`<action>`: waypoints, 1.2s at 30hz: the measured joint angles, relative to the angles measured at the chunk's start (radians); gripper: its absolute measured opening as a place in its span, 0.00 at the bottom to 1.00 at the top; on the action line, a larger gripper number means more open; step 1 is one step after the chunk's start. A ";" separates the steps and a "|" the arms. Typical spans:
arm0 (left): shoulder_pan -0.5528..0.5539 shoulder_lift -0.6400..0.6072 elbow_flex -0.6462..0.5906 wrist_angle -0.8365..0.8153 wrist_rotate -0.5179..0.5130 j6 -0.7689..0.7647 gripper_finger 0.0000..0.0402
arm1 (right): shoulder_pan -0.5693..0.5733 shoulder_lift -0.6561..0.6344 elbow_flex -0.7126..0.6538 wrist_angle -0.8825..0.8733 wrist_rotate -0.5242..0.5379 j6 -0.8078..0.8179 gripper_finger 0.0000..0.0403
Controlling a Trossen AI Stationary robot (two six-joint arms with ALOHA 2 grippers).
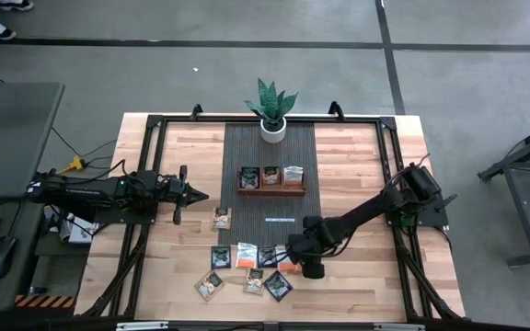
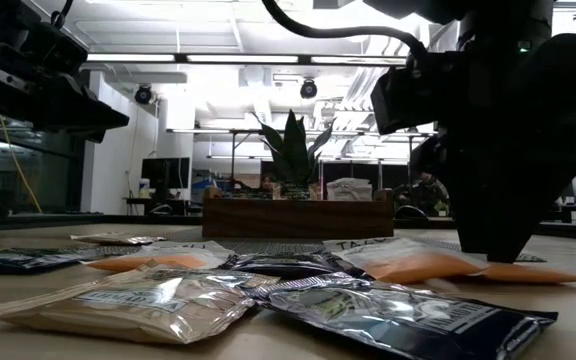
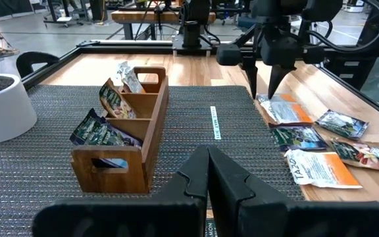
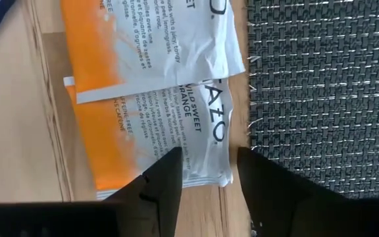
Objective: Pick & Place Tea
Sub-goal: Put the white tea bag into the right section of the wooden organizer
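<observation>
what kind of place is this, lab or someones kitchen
Most likely a robotics lab or workshop, not a kitchen: a wooden table in a black metal frame on a taped concrete floor, with ceiling strip lights and workbenches behind.

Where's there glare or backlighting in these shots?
Low view: bright ceiling lights backlight the right gripper into a silhouette, and the foil tea packets glint. Right wrist view: evenly lit, the orange-and-white packet print readable. High view: flat, even light.
</observation>
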 joint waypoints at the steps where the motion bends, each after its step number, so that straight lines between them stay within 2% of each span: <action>1: 0.000 0.000 0.000 0.000 0.000 0.000 0.00 | 0.000 0.000 0.000 -0.001 -0.002 -0.001 0.34; 16: 0.000 0.000 0.000 0.000 0.000 0.000 0.00 | -0.001 0.004 0.006 -0.006 -0.010 -0.007 0.02; 25: 0.000 0.000 0.000 0.000 0.000 0.000 0.00 | 0.010 0.010 0.108 -0.121 0.001 -0.032 0.01; 36: 0.000 0.000 0.000 0.000 0.000 0.000 0.00 | 0.038 0.006 0.290 -0.358 0.173 -0.050 0.00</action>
